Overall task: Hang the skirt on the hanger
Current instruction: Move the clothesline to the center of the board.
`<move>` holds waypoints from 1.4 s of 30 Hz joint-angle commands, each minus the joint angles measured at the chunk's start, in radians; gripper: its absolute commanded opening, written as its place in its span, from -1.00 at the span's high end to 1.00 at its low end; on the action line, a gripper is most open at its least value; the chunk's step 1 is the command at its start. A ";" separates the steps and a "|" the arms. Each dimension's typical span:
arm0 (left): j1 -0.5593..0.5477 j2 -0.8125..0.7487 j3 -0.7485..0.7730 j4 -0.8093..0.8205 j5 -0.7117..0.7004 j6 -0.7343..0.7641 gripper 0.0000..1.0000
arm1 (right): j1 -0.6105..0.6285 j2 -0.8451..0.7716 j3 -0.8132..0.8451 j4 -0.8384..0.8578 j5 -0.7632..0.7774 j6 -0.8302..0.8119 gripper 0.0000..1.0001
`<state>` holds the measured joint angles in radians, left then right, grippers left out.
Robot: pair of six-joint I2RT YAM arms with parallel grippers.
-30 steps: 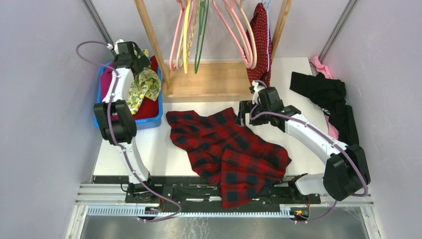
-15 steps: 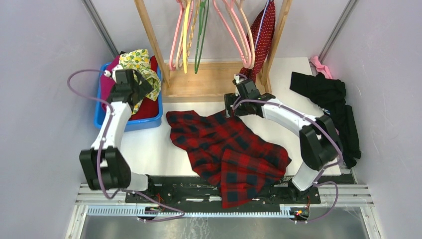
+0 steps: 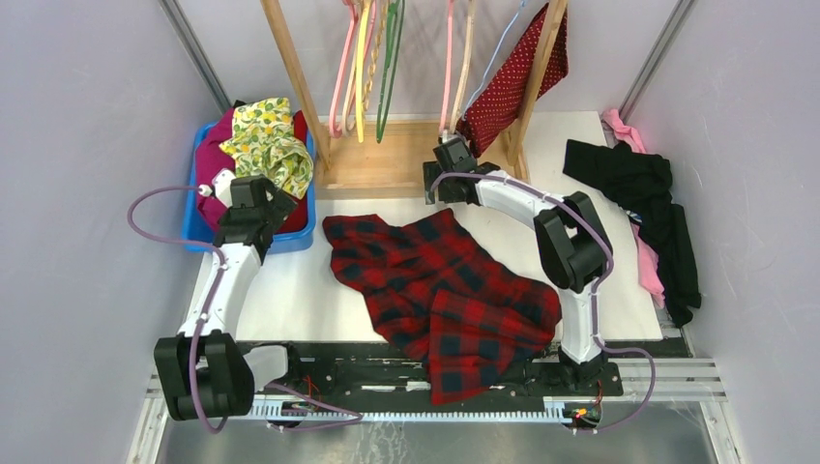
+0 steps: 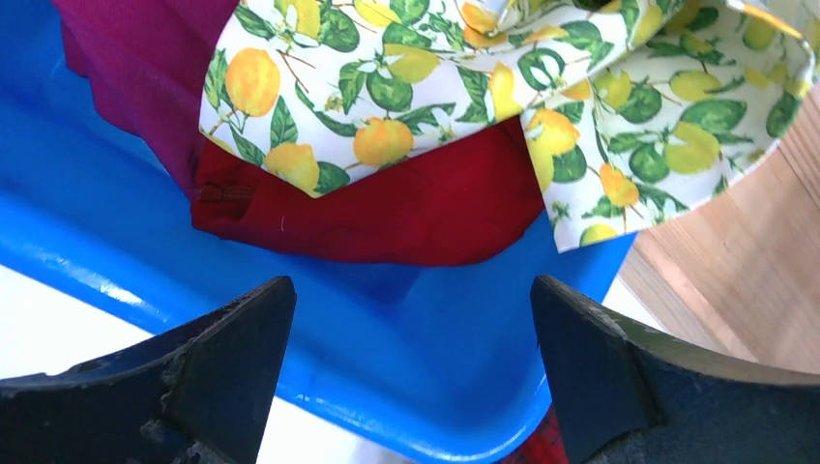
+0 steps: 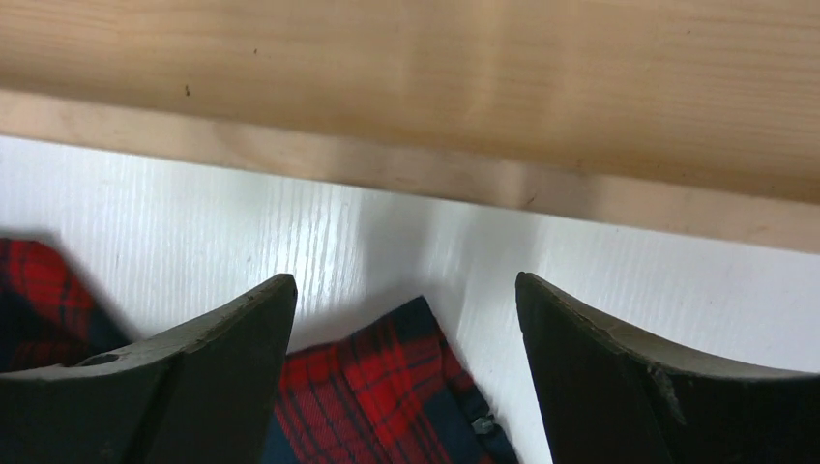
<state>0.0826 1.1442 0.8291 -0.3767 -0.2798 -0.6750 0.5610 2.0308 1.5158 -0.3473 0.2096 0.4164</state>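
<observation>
The dark-red polka-dot skirt (image 3: pixel 503 92) hangs tilted on the thin lilac-blue hanger (image 3: pixel 498 53) at the rack's right post, in the top view only. My right gripper (image 3: pixel 437 184) is below it, low over the table by the rack's wooden base. It is open and holds nothing, and a corner of the plaid garment (image 5: pixel 387 387) lies between its fingers (image 5: pixel 222 358). My left gripper (image 3: pixel 253 203) is open and hangs over the near rim of the blue bin (image 4: pixel 435 387), holding nothing.
The bin holds a lemon-print cloth (image 4: pixel 435 87), a red cloth (image 4: pixel 406 208) and a magenta cloth (image 4: pixel 135 68). The plaid garment (image 3: pixel 445 290) spreads over the table's middle. Pink hangers (image 3: pixel 450 58), yellow and green ones hang on the wooden rack (image 3: pixel 387 159). A black garment (image 3: pixel 633 184) lies at the right.
The skirt on its hanger has swung up and to the right. My right gripper moved left along the rack base. My left gripper drew back from over the bin to its near rim.
</observation>
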 commanded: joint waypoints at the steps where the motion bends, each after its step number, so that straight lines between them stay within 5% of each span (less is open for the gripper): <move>1: 0.003 0.058 -0.006 -0.089 -0.093 -0.111 -0.99 | -0.002 0.053 0.106 -0.026 0.100 -0.009 -0.79; 20: 0.113 0.334 0.138 -0.001 -0.184 -0.098 -0.99 | -0.123 0.281 0.363 -0.076 0.009 0.042 -0.80; 30: 0.139 0.373 0.303 0.022 -0.057 -0.035 -0.99 | -0.161 0.375 0.500 -0.072 -0.080 0.078 -0.80; 42: 0.138 0.248 0.394 -0.010 0.108 0.032 -0.98 | -0.142 0.005 0.099 0.106 -0.240 0.084 -0.80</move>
<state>0.2211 1.4708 1.1881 -0.3889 -0.2249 -0.6899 0.4103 2.2269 1.7123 -0.3462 0.0410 0.4824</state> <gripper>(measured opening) 0.997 0.901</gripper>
